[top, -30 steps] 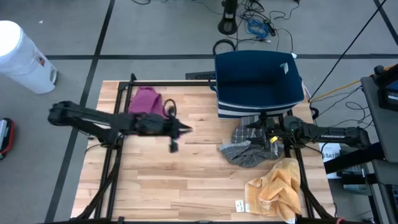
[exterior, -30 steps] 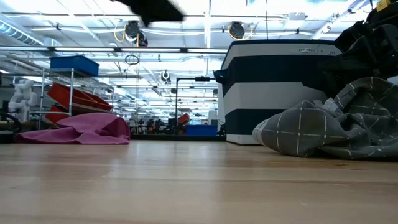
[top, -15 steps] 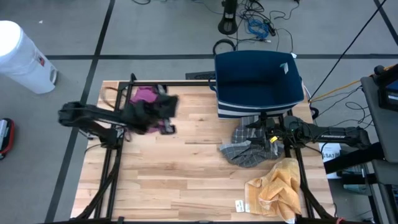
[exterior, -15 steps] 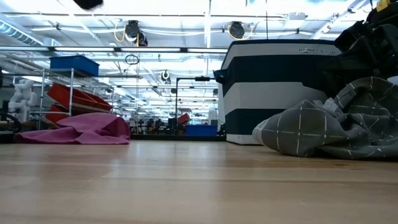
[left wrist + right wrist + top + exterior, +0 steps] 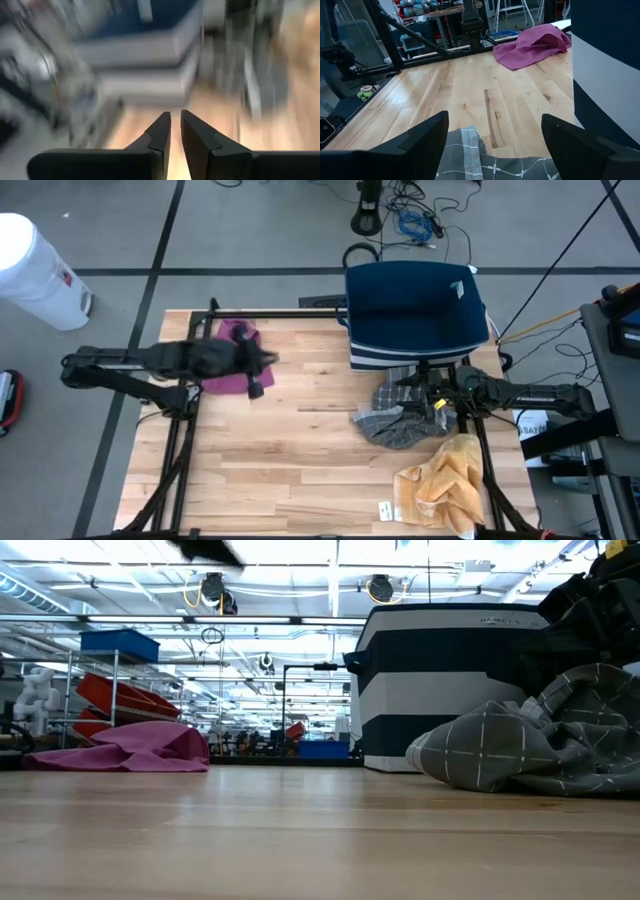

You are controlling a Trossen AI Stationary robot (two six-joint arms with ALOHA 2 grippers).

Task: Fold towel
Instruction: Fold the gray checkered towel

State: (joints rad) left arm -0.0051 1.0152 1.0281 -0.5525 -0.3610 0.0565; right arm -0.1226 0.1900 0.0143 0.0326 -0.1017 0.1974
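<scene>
A grey checked towel [image 5: 395, 423] lies crumpled at the right of the high view on the wooden table [image 5: 300, 470], just below a navy-and-white bin [image 5: 415, 315]. The right tool [image 5: 428, 395] sits over the towel's upper edge, fingers spread wide and holding nothing. A yellow cloth [image 5: 445, 485] lies lower right (also crumpled). The left tool [image 5: 256, 385], fingers nearly together and empty, hovers over a magenta cloth [image 5: 232, 360] at upper left.
</scene>
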